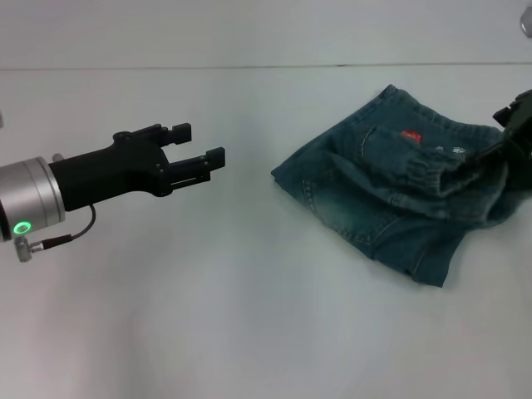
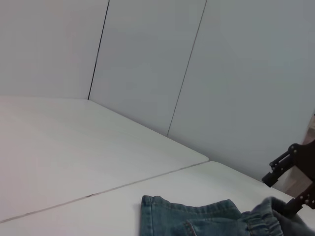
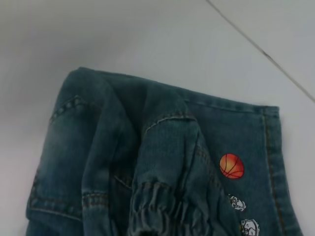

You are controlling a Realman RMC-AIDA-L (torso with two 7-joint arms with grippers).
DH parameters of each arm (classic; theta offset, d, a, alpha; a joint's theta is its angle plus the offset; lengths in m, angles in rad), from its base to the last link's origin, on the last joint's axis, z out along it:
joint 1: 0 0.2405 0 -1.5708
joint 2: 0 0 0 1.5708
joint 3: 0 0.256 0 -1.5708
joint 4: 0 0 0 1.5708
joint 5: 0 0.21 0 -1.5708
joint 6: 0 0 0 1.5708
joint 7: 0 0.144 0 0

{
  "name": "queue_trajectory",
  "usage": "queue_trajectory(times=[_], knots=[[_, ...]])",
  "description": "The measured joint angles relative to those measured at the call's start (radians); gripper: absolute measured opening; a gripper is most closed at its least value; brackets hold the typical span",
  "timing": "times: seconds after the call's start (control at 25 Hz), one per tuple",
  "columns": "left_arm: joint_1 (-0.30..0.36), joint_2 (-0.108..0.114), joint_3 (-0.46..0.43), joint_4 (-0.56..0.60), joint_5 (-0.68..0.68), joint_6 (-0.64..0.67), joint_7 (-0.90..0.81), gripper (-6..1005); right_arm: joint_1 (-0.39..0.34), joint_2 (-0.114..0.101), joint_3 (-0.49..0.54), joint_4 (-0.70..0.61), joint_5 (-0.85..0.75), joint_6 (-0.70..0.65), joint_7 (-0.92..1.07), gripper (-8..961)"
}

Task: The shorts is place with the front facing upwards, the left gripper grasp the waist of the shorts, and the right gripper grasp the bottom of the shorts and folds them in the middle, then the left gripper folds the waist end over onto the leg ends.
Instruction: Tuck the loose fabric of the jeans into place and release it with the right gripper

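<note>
The blue-green denim shorts lie crumpled on the right of the white table. The puckered waist is bunched over the upper layer, close to the orange ball badge. My right gripper is at the right edge of the head view, shut on fabric that rises toward it. The right wrist view looks down on the shorts, the waist, the badge and a stitched leg hem. My left gripper hovers open well left of the shorts, holding nothing.
A thin seam crosses the table at the back. A small round grey object sits in the far right corner. The left wrist view shows pale wall panels, the shorts' edge and the right gripper.
</note>
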Motion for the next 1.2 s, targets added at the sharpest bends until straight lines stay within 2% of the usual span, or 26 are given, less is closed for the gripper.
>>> queue_trajectory(times=[0.32,0.48,0.68,0.92,1.2], knots=[[0.016,0.000,-0.029,0.000,0.000,0.011,-0.001,783,0.026,0.005,-0.022,-0.044,-0.013,-0.158,-0.088,831],[0.029,0.000,-0.052,0.000,0.000,0.015,0.000,782,0.028,0.009,-0.065,-0.044,-0.017,-0.205,-0.100,832],[0.043,0.000,-0.089,0.004,0.000,0.045,0.001,782,0.024,0.012,-0.112,-0.043,-0.027,-0.215,-0.095,831],[0.055,0.000,-0.110,0.006,0.000,0.063,0.002,782,0.004,0.015,-0.190,-0.014,-0.022,-0.146,-0.071,832],[0.060,0.000,-0.148,0.008,0.000,0.081,0.012,782,0.002,0.014,-0.227,0.010,-0.011,-0.142,-0.055,832]])
